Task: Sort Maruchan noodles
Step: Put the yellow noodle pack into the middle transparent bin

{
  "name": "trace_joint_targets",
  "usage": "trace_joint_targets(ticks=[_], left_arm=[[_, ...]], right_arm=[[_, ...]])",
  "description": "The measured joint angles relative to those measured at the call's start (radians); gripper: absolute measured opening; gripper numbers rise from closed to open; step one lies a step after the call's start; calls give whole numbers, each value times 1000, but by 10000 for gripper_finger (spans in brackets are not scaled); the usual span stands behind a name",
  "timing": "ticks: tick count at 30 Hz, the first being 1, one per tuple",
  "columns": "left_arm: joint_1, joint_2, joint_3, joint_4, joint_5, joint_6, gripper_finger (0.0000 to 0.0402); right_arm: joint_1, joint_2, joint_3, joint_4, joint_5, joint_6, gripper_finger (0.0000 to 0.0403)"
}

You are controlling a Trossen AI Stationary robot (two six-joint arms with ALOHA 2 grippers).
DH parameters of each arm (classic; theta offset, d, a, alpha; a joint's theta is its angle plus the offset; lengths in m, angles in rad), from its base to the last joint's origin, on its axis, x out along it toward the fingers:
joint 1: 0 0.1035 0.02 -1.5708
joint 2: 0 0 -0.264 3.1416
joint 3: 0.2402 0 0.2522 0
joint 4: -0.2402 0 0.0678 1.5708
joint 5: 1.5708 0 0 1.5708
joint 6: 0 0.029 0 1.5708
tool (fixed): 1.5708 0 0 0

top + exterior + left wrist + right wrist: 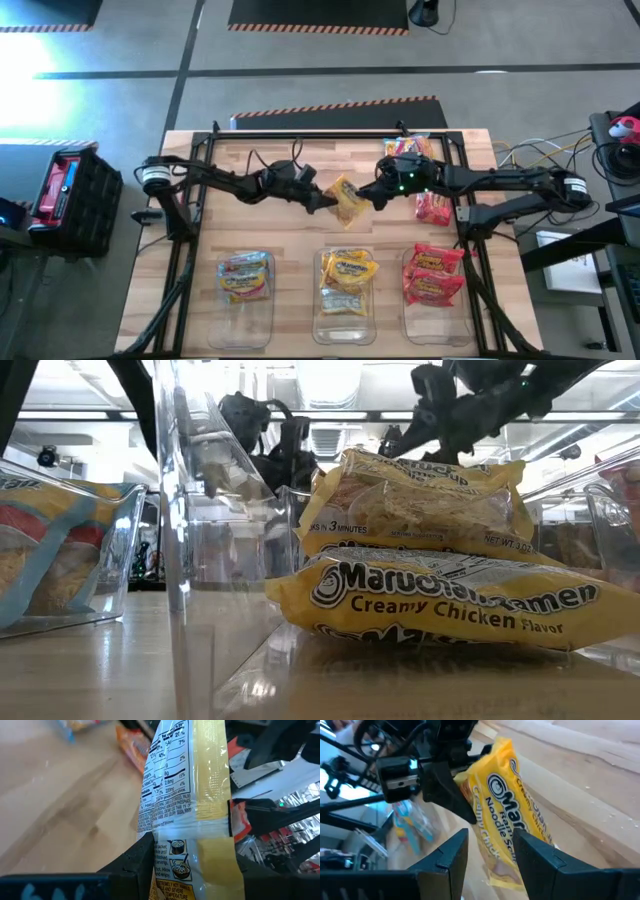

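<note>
Two end effectors share one yellow packet above the bench

Both arms meet over the middle of the bench, and a yellow packet of Maruchan noodles hangs between them. The left end effector is clamped on one edge of it; in the left wrist view its dark fingers pinch the packet's printed back. The right end effector closes on the opposite edge, its fingers straddling the packet in the right wrist view. It looks like a hand-over, though which arm gives and which takes cannot be told.

Much of the sorting appears done. Three clear bins stand along the near edge: the left bin holds pale blue-multicoloured packets, the middle bin holds yellow packets, and the right bin holds red packets. The low view shows the middle bin's two yellow packets stacked, the lower one reading Creamy Chicken.

Left to do, by my judgement: the held yellow packet belongs in the middle bin, a loose red packet lies on the bench just beside the right arm, and a small pile of mixed packets waits at the far edge
</note>
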Motion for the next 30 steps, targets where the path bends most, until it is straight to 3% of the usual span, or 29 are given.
trace_joint_targets(ticks=[8, 12, 16, 22, 30], left_arm=[[-14, -76, 0, 0, -54, 34, 120], [-74, -134, -2, -20, -34, 30, 120], [-170, -214, -3, -131, -47, 40, 120], [-302, -300, -5, -224, -273, 21, 120], [-527, -278, 37, -201, -489, -149, 120]], right_arm=[[0, -25, 0, 198, -45, 47, 146], [0, -30, 0, 330, -84, 55, 146], [0, -35, 0, 350, -85, 42, 146], [0, -29, 0, 317, -93, -2, 146], [8, -20, 0, 249, -203, 7, 146]])
